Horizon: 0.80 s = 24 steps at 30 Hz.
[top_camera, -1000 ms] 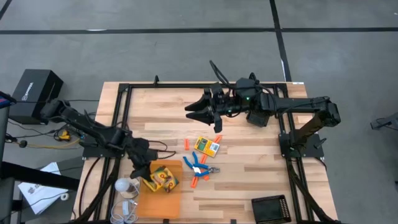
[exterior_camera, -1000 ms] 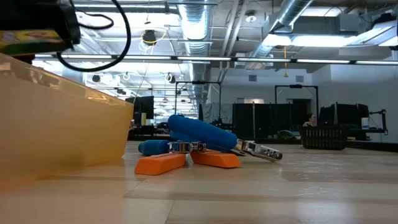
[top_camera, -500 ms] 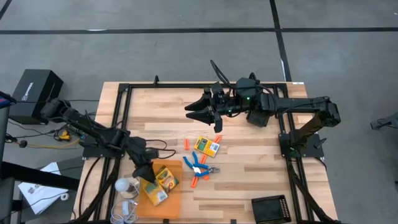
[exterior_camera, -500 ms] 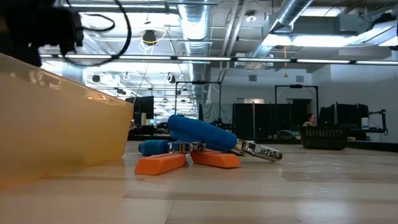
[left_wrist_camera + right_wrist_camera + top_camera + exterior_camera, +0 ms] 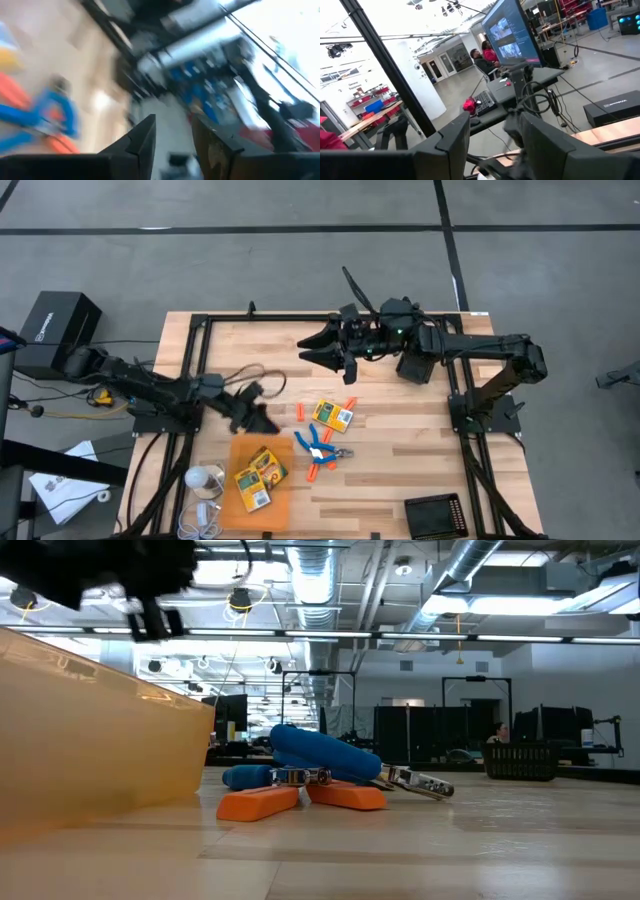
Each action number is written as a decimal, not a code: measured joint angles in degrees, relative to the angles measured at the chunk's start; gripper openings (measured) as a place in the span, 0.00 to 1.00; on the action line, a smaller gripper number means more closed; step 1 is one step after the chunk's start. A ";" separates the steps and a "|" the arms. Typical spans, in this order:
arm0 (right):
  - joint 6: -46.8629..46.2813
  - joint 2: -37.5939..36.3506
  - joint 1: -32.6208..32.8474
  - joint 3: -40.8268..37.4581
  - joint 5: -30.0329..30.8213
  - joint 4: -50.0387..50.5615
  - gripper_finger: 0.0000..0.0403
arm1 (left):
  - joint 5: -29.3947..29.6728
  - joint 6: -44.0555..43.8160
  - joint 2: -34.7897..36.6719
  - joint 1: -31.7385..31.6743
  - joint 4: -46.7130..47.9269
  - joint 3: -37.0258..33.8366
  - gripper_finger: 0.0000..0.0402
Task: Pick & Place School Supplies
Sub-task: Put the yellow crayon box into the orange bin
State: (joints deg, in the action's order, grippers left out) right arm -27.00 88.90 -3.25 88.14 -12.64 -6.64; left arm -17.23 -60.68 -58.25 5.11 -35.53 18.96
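Two crayon boxes (image 5: 256,474) lie in the bin (image 5: 285,498) at the table's (image 5: 400,440) front left; a third box (image 5: 333,415) sits right of it, behind the pliers (image 5: 318,447)

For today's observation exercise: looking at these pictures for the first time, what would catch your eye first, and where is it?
Brightest is the orange bin at the table's front left, with two crayon boxes inside. Right of it sit the blue-handled pliers among orange sticks, and a third crayon box lies behind them. The left end effector hovers empty behind the bin; the right end effector waits raised over the table's back.
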 joint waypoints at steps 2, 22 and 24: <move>-0.01 0.00 -0.33 0.02 -0.16 -0.06 0.41 | 0.11 0.77 -1.70 -4.09 -0.34 0.00 0.29; 0.60 0.02 -1.28 4.44 -0.40 2.32 0.41 | -24.88 21.63 -41.01 -25.50 11.88 22.99 0.34; 0.60 0.02 -1.24 4.44 -0.40 2.36 0.41 | -24.77 24.72 -43.00 -26.12 15.51 24.30 0.34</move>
State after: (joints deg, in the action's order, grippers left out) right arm -26.39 88.92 -4.49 92.58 -13.04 -4.28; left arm -42.01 -35.96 -101.25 -21.01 -20.02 43.26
